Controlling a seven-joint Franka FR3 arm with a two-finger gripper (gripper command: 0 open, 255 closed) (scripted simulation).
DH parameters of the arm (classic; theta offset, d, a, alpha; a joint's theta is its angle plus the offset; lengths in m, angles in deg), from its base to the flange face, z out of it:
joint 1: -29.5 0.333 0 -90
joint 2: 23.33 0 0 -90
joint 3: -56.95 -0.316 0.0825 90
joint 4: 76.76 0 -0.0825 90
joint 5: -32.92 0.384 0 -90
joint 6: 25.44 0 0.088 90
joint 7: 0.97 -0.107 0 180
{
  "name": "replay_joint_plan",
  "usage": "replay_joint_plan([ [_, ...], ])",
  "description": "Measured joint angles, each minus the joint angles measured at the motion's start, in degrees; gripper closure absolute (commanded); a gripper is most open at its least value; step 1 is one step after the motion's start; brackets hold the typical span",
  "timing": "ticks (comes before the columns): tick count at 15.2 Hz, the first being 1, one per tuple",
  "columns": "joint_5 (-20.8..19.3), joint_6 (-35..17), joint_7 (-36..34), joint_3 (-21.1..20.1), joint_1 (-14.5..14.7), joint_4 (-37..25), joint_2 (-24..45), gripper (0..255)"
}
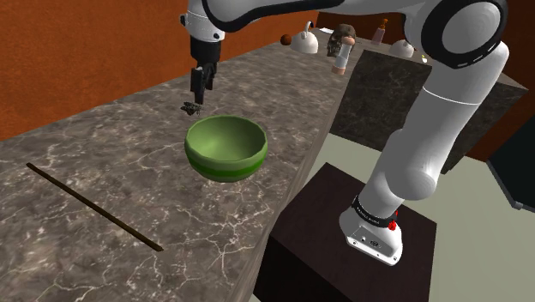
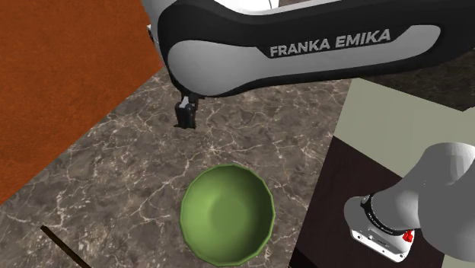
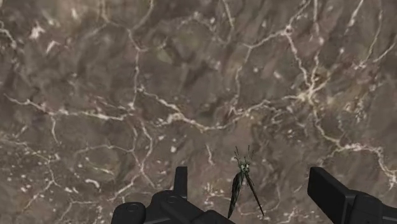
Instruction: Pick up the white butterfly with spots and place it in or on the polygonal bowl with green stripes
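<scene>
Through the wrist camera I am seeing the butterfly [image 3: 243,186] closest. It is showing itself edge-on: a thin dark body with a greenish tint, two narrow wings spreading a little from it, and two fine antennae. White colour or spots I am not able to make out. It is lying on the brown marbled counter [image 3: 95,95] between the fingers of the gripper [image 3: 249,178], which are standing wide apart and touching it on neither side.

In the shoulder view a thin dark stick [image 1: 94,208] is lying nearest to the camera, at about 8 o'clock from the green bowl [image 1: 225,167]. The bowl is showing darker green stripes on its outer wall. The butterfly [image 1: 189,108] is sitting near the bowl's rim at 11 o'clock, as a small dark speck, and the gripper [image 1: 201,84] is hanging just above it. Farther off, at 1 o'clock, some small figures and bottles [image 1: 341,47] are standing before an orange-brown wall [image 1: 86,51].

The second exterior view is looking down steeply. It is giving me the angular rim of the bowl [image 2: 227,215] and the gripper [image 2: 186,116] at 11 o'clock from it, under the arm [image 2: 228,53] carrying the lettering FRANKA EMIKA.
</scene>
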Motion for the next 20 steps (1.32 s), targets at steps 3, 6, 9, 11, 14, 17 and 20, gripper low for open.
replay_joint_plan([
  [3, -0.1, -1.2, 0.0, -0.4, 0.5, -0.5, 1.7, 0],
  [6, -0.3, -3.4, 0.0, -0.4, 0.5, 0.9, 2.5, 0],
  [9, -0.4, -5.1, 0.0, -0.4, 0.5, 2.3, 2.8, 0],
  [11, -0.4, -5.3, -0.1, -0.4, 0.5, 2.5, 2.8, 0],
  [14, -0.4, -5.4, -0.1, -0.4, 0.5, 2.5, 2.8, 0],
  [17, -0.4, -5.4, -0.1, -0.4, 0.5, 2.5, 2.8, 255],
  [20, -0.4, -5.4, -0.1, -0.4, 0.5, 2.5, 2.8, 255],
])
